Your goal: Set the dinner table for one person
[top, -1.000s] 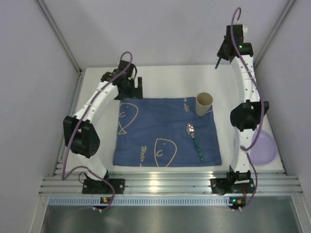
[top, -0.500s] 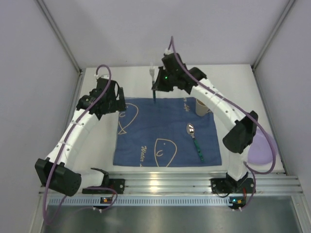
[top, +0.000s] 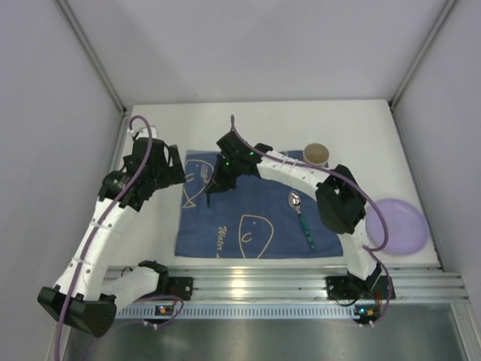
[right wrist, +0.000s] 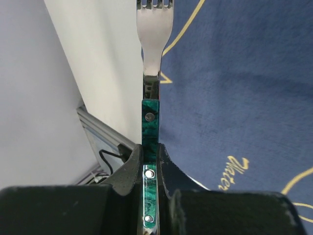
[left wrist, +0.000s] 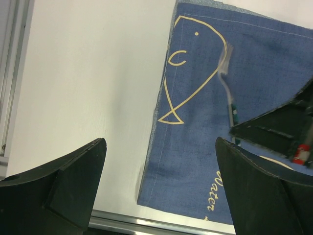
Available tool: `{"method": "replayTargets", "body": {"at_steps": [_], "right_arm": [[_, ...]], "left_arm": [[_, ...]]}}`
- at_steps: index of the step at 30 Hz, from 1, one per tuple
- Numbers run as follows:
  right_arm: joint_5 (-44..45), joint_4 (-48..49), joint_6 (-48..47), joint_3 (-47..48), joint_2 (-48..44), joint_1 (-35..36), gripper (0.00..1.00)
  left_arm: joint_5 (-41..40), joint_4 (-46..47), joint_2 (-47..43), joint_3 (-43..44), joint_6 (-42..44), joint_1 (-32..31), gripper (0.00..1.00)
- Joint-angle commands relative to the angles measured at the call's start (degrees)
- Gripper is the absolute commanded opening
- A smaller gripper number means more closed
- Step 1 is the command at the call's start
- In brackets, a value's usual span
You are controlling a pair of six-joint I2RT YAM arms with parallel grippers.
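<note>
Right gripper (right wrist: 150, 161) is carrying the fork (right wrist: 150, 34) over the blue cloth's (top: 255, 218) left part, while the left gripper (top: 171, 167) is hanging wide open beside it.

Left gripper is hovering over bare dinner table (top: 263, 124) just off the cloth's left edge, jaws spread and holding nothing; it is sitting nearer the front than half a second ago. Right gripper is clamping the fork's green handle, tines over the yellow fish outline. Half a second ago the fork was standing upright at the cloth's far edge. Whether it is touching the cloth I cannot tell. Spoon (top: 301, 218) is lying on the cloth's right side, paper cup (top: 316, 156) at its far right corner, purple plate (top: 398, 226) on the table far right, all unmoved.
</note>
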Motion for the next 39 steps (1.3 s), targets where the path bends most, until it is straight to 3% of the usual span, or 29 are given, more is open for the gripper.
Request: {"method": "replayTargets", "body": {"at_steps": [1,6,11,15,18,23,30,32,33,35,36,39], "right_arm": [[-4.25,5.23,5.69,0.48,1.24,4.73,0.00],[-3.20,10.66,14.02,-11.89,-3.23,7.18,0.00],[-0.65,5.68,16.67,-13.49,-1.93,11.32,0.00],[-2.85,13.39,21.33,-16.92,-0.18,14.04,0.00],[-3.03,13.14,19.25,-13.60,2.37,14.84,0.00],[-0.74,3.04,12.22,-7.70,3.08,14.93,0.00],[3.47,-0.83,7.20,-12.09,-0.26,10.63,0.01],[3.83,-1.63,4.83,-12.18,-0.52,9.92,0.11],[3.83,-1.63,4.03,-12.09,-0.44,9.92,0.30],[3.40,-1.28,2.02,-11.56,0.09,9.92,0.47],[3.13,-1.10,1.48,-11.39,0.09,9.92,0.63],[2.60,-1.89,-1.06,-9.11,0.01,9.65,0.74]], "left_arm": [[-1.15,-2.18,-1.78,-0.02,-2.32,0.29,0.98],[1.04,-4.64,-3.71,2.61,-4.18,0.20,0.98],[0.35,-7.27,-4.07,4.90,-2.68,0.20,0.98],[-0.36,-11.05,-5.91,6.75,-4.52,0.20,0.98],[0.52,-13.42,-8.72,6.49,-7.24,0.20,0.98],[0.17,-17.21,-13.81,5.35,-10.50,0.20,0.97],[0.96,-19.32,-18.65,2.27,-14.11,0.20,0.98],[1.22,-19.06,-19.01,1.74,-14.37,0.20,0.98],[1.40,-18.80,-18.92,1.57,-14.63,0.20,0.98],[1.84,-17.92,-18.66,1.39,-14.64,0.20,0.98],[2.19,-17.57,-17.96,1.47,-14.46,0.20,0.98],[2.45,-16.51,-16.12,2.35,-14.20,0.20,0.98]]}}
